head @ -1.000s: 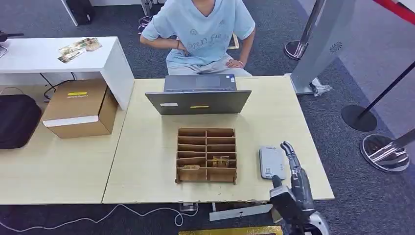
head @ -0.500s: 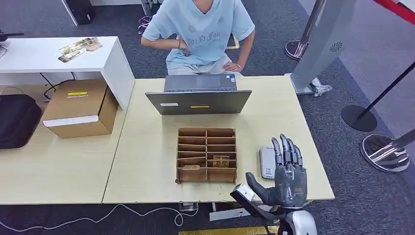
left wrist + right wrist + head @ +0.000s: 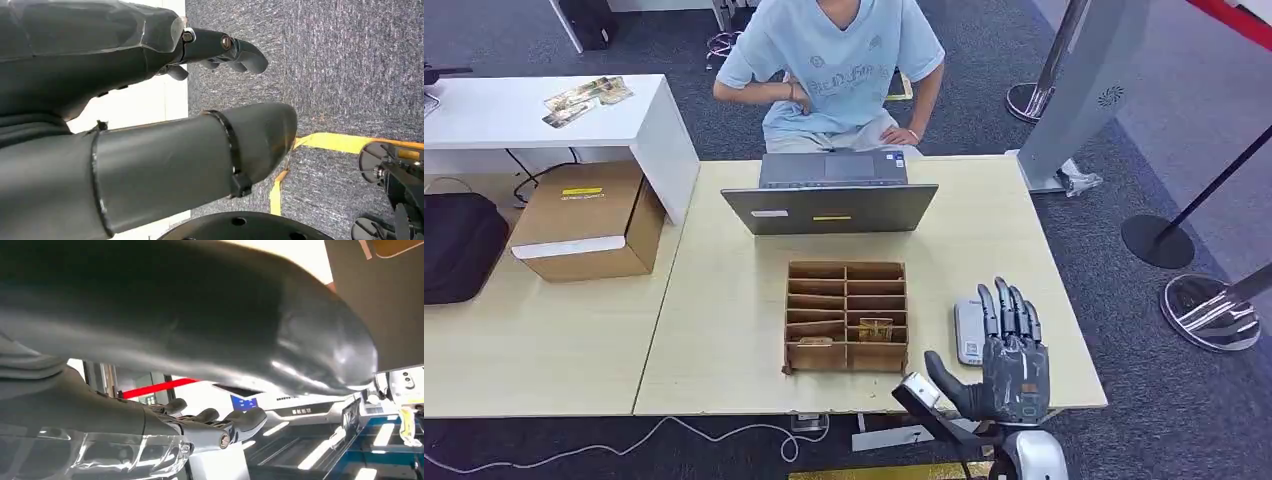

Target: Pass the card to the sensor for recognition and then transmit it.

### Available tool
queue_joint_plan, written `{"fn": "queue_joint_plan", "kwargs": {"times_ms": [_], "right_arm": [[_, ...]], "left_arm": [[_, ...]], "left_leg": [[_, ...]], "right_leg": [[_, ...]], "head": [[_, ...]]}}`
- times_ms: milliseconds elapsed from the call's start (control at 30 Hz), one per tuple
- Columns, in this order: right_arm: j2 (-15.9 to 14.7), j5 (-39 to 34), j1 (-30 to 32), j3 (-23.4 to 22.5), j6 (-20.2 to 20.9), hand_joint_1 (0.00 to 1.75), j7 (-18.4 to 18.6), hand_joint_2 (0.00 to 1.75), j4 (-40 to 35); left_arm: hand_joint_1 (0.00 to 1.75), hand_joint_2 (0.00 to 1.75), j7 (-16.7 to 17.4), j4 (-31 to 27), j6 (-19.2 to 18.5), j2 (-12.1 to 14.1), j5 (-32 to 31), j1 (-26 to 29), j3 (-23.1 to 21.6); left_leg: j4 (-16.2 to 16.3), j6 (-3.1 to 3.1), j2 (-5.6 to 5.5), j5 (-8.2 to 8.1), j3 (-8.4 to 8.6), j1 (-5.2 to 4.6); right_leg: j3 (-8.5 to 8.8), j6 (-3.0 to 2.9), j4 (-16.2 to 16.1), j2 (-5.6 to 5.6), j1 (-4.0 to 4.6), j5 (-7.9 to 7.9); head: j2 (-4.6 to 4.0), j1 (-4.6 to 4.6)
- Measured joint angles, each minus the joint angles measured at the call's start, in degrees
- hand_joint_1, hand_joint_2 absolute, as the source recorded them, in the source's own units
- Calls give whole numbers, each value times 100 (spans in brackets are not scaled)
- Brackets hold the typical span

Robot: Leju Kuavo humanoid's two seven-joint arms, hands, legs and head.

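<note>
So, far left of the wooden organizer (image 3: 846, 316): a black bag (image 3: 459, 245), then a cardboard box (image 3: 589, 220) with a yellow label on top, writing too small to read. White side table (image 3: 544, 115) behind the box carries a few cards or photos (image 3: 584, 97). Behind the organizer, an open grey laptop (image 3: 831, 195) with a white sticker and a yellow sticker on its lid, text unreadable; a person in a light blue printed shirt (image 3: 839, 60) sits behind it.

Organizer is split into 2 columns of slots; a card (image 3: 875, 327) stands in a right-column slot near the front, another card (image 3: 815, 342) in the left-column front slot.

Just right of the organizer, the grey sensor (image 3: 969, 330) lies flat on the table (image 3: 724, 300). Right hand (image 3: 1009, 355) is raised over the table's front edge just right of the sensor, released, fingers straight and spread, holding nothing. Left hand (image 3: 150, 115) hangs over carpet, fingers loosely apart, grasping nothing.
</note>
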Motion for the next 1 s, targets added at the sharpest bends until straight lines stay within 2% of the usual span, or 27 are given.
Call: {"fn": "queue_joint_plan", "kwargs": {"times_ms": [267, 500, 533, 1000], "right_arm": [[24, -385, 0, 0, 72, 0, -85, 0, 0], [24, -422, 7, -7, 57, 0, -96, 0, -26], [24, -422, 8, -7, 55, 0, -96, 175, -26], [37, -252, 10, -7, 74, 0, -111, 175, -63]], "left_arm": [[0, 0, 0, 0, 0, 0, 52, 0, 0], [0, 0, 0, 0, 20, 0, 114, 0, 2], [0, 0, 0, 0, 20, 0, 120, 0, 2], [0, 0, 0, 0, 90, -13, 256, -2, 125]], "left_leg": [[0, 0, 0, 0, 0, 0], [0, 0, 0, 0, 1, 0], [0, 0, 0, 0, 1, 0], [0, 0, 0, 0, 0, 0]], "right_leg": [[0, 0, 0, 0, 0, 0], [0, 0, 0, 0, 0, 0], [0, 0, 0, 0, 0, 0], [0, 0, 0, 0, 0, 0]], "head": [[0, 0], [0, 0], [0, 0], [0, 0]]}}
